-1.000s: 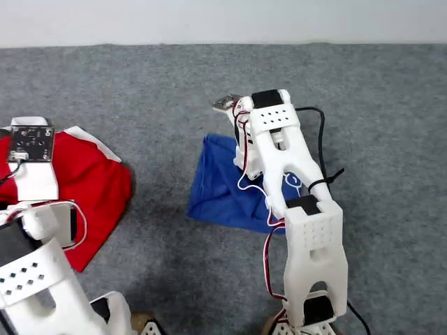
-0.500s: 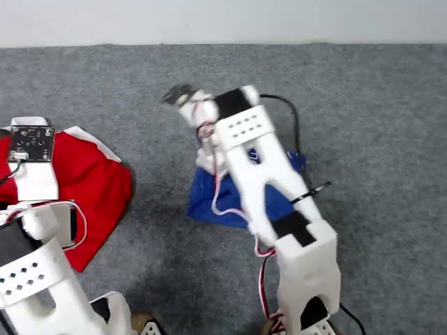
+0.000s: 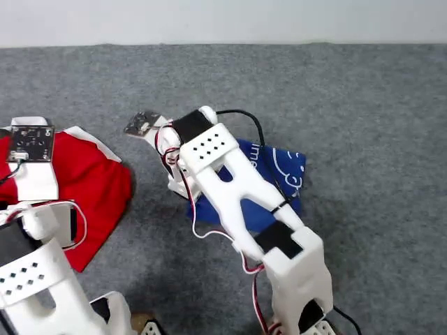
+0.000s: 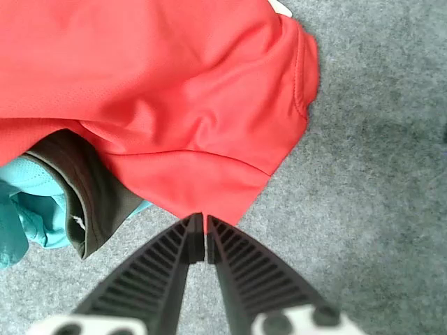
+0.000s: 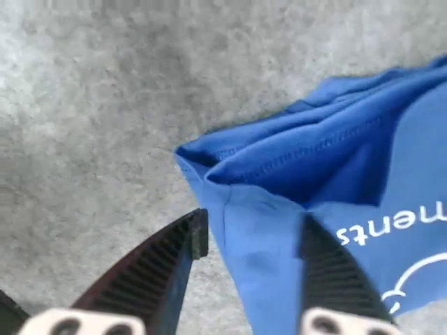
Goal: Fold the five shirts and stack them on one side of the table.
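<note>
A folded blue shirt (image 3: 279, 174) with white print lies mid-table. My right arm (image 3: 230, 181) stretches over its left part. In the right wrist view my right gripper (image 5: 253, 227) is open, its two fingers straddling the folded corner of the blue shirt (image 5: 335, 174) just above the grey carpet. A red shirt (image 3: 94, 185) tops a pile at the table's left. My left gripper (image 4: 203, 227) is shut at the edge of the red shirt (image 4: 174, 91), with nothing seen between its tips. A dark brown shirt (image 4: 91, 185) and a teal one (image 4: 28, 202) stick out under the red.
Grey carpet (image 3: 363, 105) covers the table, with bare room at the right and along the back. The white wall edge (image 3: 223, 28) runs along the far side. My left arm's white body (image 3: 35, 279) stands at the near left corner.
My right arm has swung left across the blue shirt, uncovering its printed right part. The red pile and the left arm have kept still.
</note>
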Controlling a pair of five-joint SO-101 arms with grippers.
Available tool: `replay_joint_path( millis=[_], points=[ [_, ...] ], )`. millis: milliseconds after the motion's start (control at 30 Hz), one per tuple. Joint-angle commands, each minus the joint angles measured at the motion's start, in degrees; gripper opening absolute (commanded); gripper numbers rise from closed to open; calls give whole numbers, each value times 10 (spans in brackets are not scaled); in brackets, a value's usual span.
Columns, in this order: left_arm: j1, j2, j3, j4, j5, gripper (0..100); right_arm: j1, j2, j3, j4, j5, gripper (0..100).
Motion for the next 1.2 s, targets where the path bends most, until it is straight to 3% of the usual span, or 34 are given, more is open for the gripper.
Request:
replay_joint_path(
  millis=[0, 167, 300, 467, 600, 700, 1033, 1167],
  points=[
    [3, -10, -2, -12, 2, 15, 32, -58, -5, 22, -9, 199],
    [3, -10, -2, -12, 2, 15, 91, -35, -5, 22, -9, 2],
    [3, -10, -2, -12, 2, 15, 91, 17, -5, 5, -9, 15],
    [3, -10, -2, -12, 2, 15, 31, 85, -5, -36, -9, 9],
    [3, -10, -2, -12, 2, 15, -42, 93, -22, -4, -9, 9],
    [3, -10, -2, -12, 2, 15, -56, 87, -60, 25, -9, 9],
    [3, -10, -2, -12, 2, 15, 82, 22, -85, 12, -9, 11],
    [3, -10, -2, -12, 2, 15, 92, 50, -84, 22, -13, 9]
  ],
)
